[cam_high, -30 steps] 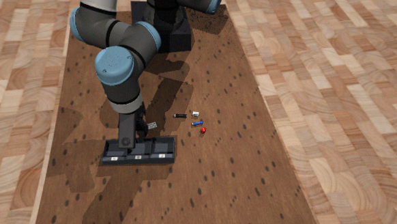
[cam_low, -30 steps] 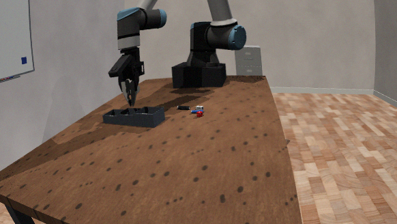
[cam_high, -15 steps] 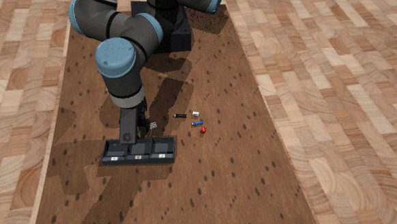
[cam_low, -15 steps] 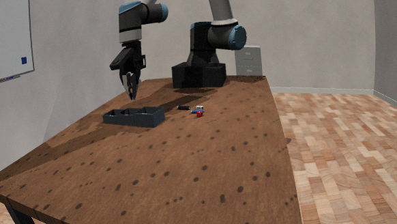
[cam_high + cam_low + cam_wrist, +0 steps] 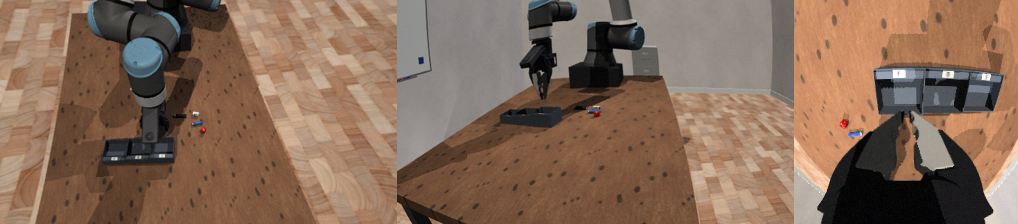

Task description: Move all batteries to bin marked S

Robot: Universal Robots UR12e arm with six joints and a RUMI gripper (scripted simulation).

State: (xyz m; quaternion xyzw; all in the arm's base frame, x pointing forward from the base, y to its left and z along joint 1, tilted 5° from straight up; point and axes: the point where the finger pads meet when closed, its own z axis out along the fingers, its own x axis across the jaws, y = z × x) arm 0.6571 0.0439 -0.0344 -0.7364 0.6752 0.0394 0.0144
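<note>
Exterior: spotted brown table (image 5: 601, 154), parquet floor (image 5: 738, 143), grey walls; fingers (image 5: 543, 89) together, nothing held.

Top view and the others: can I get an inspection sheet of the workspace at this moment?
Surface: brown spotted table, bins and small items on it.
Job's things: three-bin row upright, labels unreadable, nothing seen inside; black cylinder and blue cylinder lie beside it on the table.
Clutter: white piece, red piece.
Grippers: gripper shut, nothing seen in it, above the bins.
Cables: nothing seen.
Surroundings: whiteboard, filing cabinet, wood floor.
</note>
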